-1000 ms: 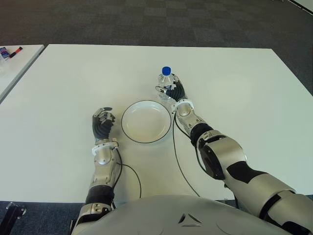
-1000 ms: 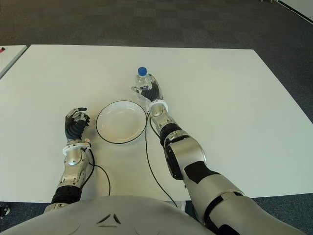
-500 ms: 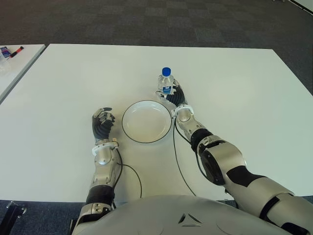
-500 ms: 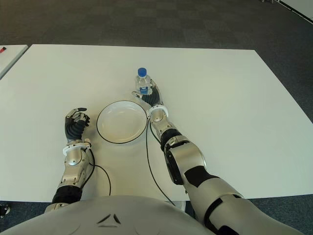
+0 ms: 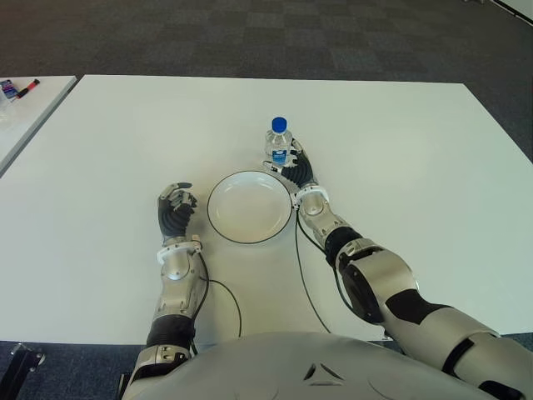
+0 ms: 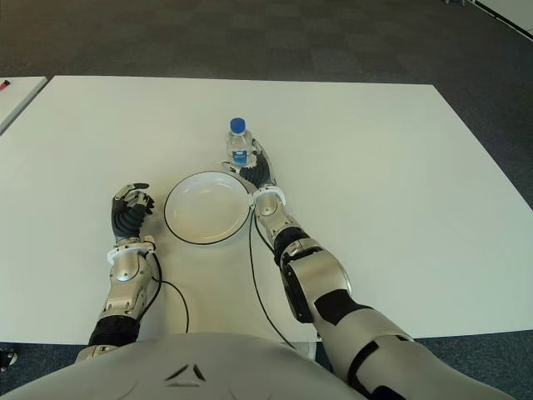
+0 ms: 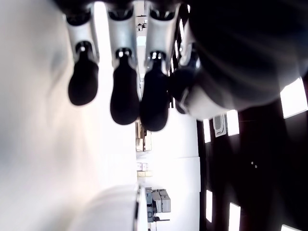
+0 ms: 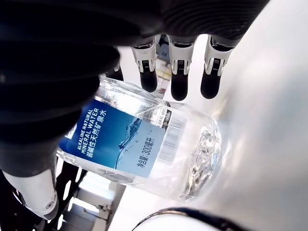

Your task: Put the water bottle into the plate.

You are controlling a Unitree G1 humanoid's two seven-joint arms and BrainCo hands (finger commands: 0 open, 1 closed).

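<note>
Standing upright between right hand (image 5: 293,169) thumb and curled fingers (image 8: 178,77): water bottle (image 5: 278,147), grip loose, just beyond plate (image 5: 218,225) rim. Risk: tipping or slipping when lifted. Left hand (image 5: 176,206) curled, empty.

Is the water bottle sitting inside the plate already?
No, the water bottle stands upright on the table just beyond the empty plate, with the right hand around it.

Bottle (image 5: 278,147) base hidden behind right hand (image 5: 295,171) in eye views. Cap hidden behind the hand in right wrist view; label's small print unreadable. Left hand (image 5: 175,208) fingertips (image 7: 125,101) blurred in left wrist view. Small items (image 5: 17,87) at side table's edge too small to identify.
</note>
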